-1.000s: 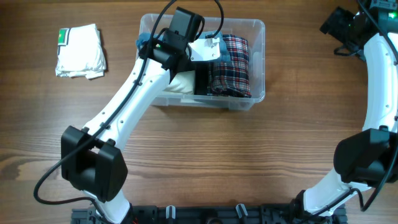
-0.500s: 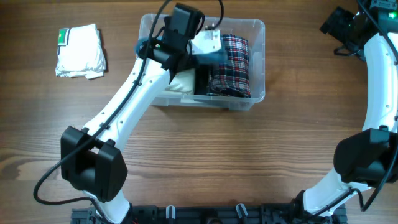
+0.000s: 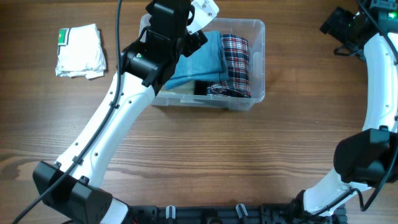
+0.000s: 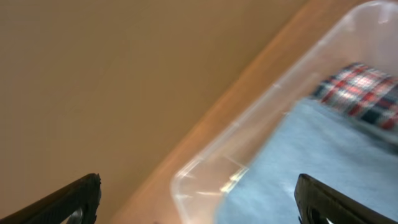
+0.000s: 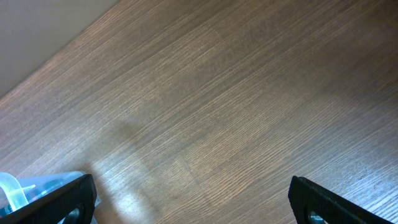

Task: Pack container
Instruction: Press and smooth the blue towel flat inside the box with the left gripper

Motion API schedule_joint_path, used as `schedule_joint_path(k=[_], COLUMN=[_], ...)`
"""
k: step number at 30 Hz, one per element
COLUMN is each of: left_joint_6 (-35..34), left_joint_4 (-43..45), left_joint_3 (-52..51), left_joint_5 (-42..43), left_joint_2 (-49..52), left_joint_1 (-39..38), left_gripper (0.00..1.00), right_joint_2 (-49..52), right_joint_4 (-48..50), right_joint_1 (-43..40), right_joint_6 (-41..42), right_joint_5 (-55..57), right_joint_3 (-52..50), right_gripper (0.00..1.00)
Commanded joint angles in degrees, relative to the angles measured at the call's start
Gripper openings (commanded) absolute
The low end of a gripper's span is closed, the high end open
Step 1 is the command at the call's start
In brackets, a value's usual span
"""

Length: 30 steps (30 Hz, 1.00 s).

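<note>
Clear container (image 3: 257,43) at the rear middle of the worktop (image 3: 199,155), partly packed with folded cloth.
A folded white cloth (image 3: 81,51) lies at far left, well apart from the container. The left end effector (image 4: 200,202) hangs above the container's rear-left corner, its fingers spread wide with nothing between them. Inside, a blue towel (image 3: 200,59) covers the left part, a plaid cloth (image 3: 236,62) lies just beside it on the right, and a small black item (image 3: 202,88) shows by the near wall. The right end effector (image 5: 196,202) hovers over bare worktop at far right, fingers likewise apart and empty.
</note>
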Motion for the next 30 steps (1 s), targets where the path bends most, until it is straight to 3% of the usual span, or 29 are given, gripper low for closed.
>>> schedule_joint_path(k=[1,3,6,8,12,13,16,19,23,30], left_joint_6=[-13.2,-17.5,-18.1,-18.3,-27.4,-29.9,-39.4,-48.6,-58.7,-62.6], left_joint_4=[-5.0,-10.2,-16.0,-19.3,-22.9,-23.2,-23.4,-24.8,-28.1,-27.5], left_joint_3=[0.6,0.6,0.6,0.6,0.4,0.4,0.4,0.4,0.4,0.4], left_joint_5=[11.4,20.2,29.9,33.8,33.5,33.2,29.7,26.5,20.5,15.5], left_joint_2=[-0.1,-0.1,0.0,0.1,0.7,1.0,3.4,6.1,8.5,12.4], left_joint_1=[-0.2,-0.2,-0.2,-0.2,-0.1,-0.1,-0.1,0.0,0.0,0.0], left_gripper=[1.0,1.0,1.0,1.0,0.99,0.9,0.22,0.04,0.04,0.04], right_joint_2=[0.7,0.7,0.7,0.7,0.7,0.7,0.7,0.7,0.7,0.7], right_joint_4=[0.2,0.2,0.2,0.2,0.2,0.2,0.2,0.2,0.2,0.2], right_joint_1=[0.2,0.2,0.2,0.2,0.2,0.2,0.2,0.2,0.2,0.2], right_joint_6=[0.8,0.7,0.8,0.8,0.8,0.8,0.8,0.8,0.8,0.8], right_joint_5=[-0.3,-0.3,-0.3,-0.3,-0.3,-0.3,-0.3,-0.3,-0.3,-0.3], right_joint_3=[-0.4,-0.4,-0.4,-0.4,-0.4,-0.4,-0.4,-0.4,-0.4,-0.4], right_gripper=[1.0,1.0,1.0,1.0,1.0,1.0,1.0,1.0,1.0,1.0])
